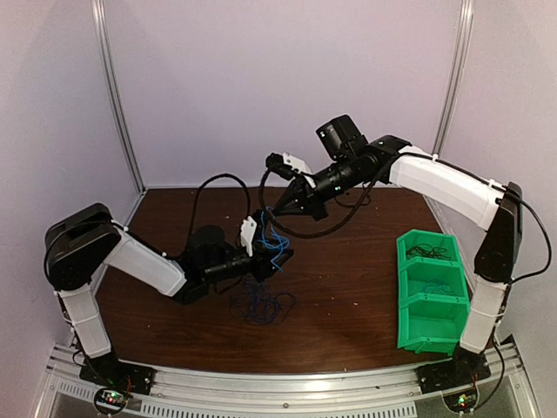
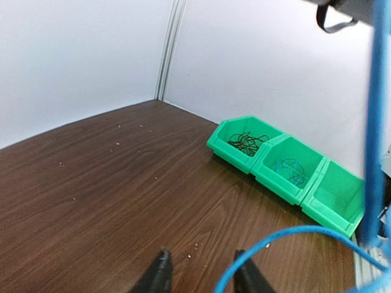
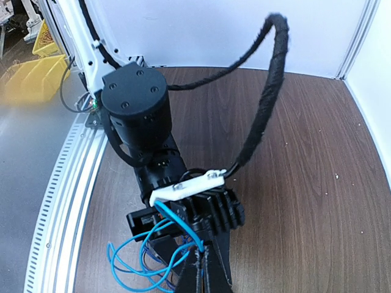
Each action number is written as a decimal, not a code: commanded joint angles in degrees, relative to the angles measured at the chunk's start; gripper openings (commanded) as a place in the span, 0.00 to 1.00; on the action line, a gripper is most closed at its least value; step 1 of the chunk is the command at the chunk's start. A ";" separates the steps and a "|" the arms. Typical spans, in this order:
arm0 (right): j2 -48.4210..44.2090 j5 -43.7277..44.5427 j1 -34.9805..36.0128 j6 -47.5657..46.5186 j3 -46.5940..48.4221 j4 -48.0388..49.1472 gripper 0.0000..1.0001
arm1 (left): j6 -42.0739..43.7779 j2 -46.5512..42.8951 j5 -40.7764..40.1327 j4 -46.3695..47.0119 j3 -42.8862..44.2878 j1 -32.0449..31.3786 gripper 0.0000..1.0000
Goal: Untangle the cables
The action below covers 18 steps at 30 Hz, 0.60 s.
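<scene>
A bright blue cable [image 1: 271,233] hangs from my right gripper [image 1: 277,212] down past my left gripper [image 1: 280,258], above mid-table. In the right wrist view my right gripper [image 3: 201,256] is shut on the end of that blue cable [image 3: 177,204], whose loops [image 3: 131,268] hang beside the left arm's wrist. In the left wrist view my left gripper [image 2: 201,253] stands open. The blue cable [image 2: 287,235] curves across its right finger [image 2: 247,278], with nothing between the jaws. A loose tangle of dark and blue cables [image 1: 261,305] lies on the table below.
Three joined green bins [image 1: 431,292] stand at the right. The far bin [image 2: 244,141] holds black wire and the middle bin [image 2: 290,168] holds blue wire. The left arm's thick black cable [image 3: 269,104] arches over the table. White walls close the back and sides.
</scene>
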 commanded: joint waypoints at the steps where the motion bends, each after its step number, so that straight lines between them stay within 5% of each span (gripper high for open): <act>1: -0.76 -3.24 0.24 3.01 3.11 -1.03 0.00 | -7.05 4.75 0.90 15.81 0.09 -0.26 0.25; 4: -2.20 -3.06 -0.20 3.49 2.68 -0.81 0.00 | -9.46 5.34 -0.64 20.93 -3.76 -0.30 0.00; 18: -9.01 -1.38 -7.81 5.98 -2.63 2.32 0.00 | -9.08 -3.06 -5.74 19.42 -15.68 -0.21 0.00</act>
